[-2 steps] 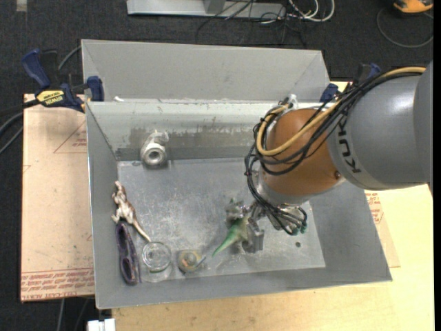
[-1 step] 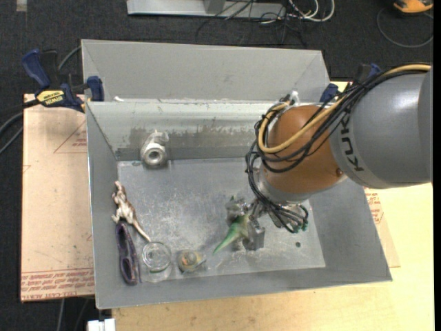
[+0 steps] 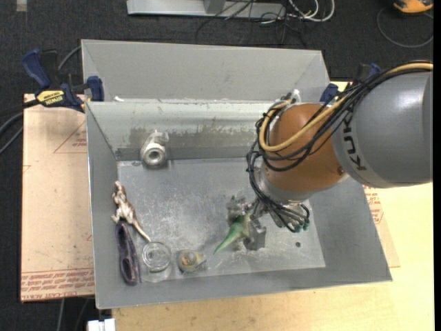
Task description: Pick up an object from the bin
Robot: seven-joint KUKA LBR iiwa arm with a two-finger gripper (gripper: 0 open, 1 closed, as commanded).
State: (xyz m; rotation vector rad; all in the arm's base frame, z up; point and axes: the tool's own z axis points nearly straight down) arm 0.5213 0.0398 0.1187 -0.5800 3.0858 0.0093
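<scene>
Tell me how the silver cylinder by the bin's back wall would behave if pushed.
The silver cylinder seems to lie on its side, so it would probably roll. It looks like metal, so likely stiff and fairly heavy. Its shiny surface may slip in a grip.

Grey bin, green pointed toy, purple sunglasses, tan figurine

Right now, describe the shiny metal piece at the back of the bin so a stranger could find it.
Find the grey bin and follow the foot of its back wall leftward. There lies a short silvery cylinder with a hollow end. It lies alone, well apart from the tan toy figure and clear cup nearer the front.
</scene>
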